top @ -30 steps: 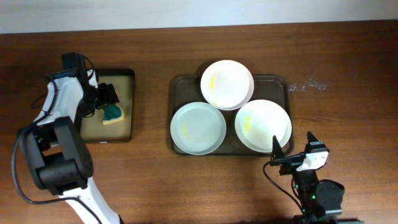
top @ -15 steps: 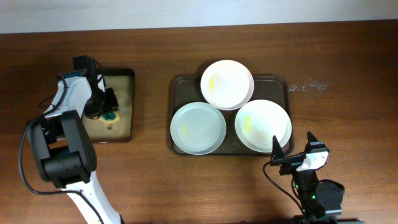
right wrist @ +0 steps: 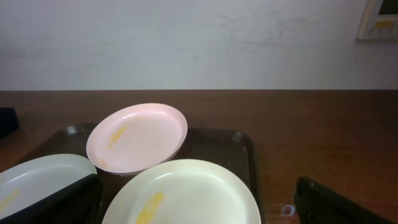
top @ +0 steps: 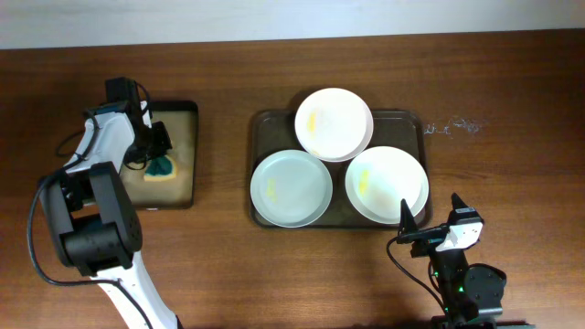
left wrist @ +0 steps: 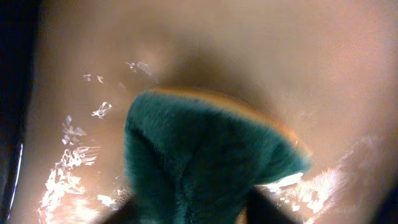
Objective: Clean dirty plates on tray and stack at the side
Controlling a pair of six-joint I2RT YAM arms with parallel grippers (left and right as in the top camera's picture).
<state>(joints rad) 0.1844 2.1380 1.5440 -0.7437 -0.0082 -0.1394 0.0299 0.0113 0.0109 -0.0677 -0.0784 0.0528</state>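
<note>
Teal sponge (left wrist: 205, 155) pinched in left tool (top: 157, 155), sm black-rimmed tan tray (top: 181, 183), right tool (top: 430, 215) released, 3 plates (top: 334, 123) on big tray (top: 402, 123)

Likely a lab: wooden table (top: 274, 274), plain white wall (right wrist: 186, 37).

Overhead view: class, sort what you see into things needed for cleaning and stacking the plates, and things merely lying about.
Job: three plates, back, left, right; the tray under them; the sponge; the left tool gripping it; the small black-rimmed tan tray beneath.

Lying about: a small glinting scrap on the table beside the tray; too small to identify.
</note>
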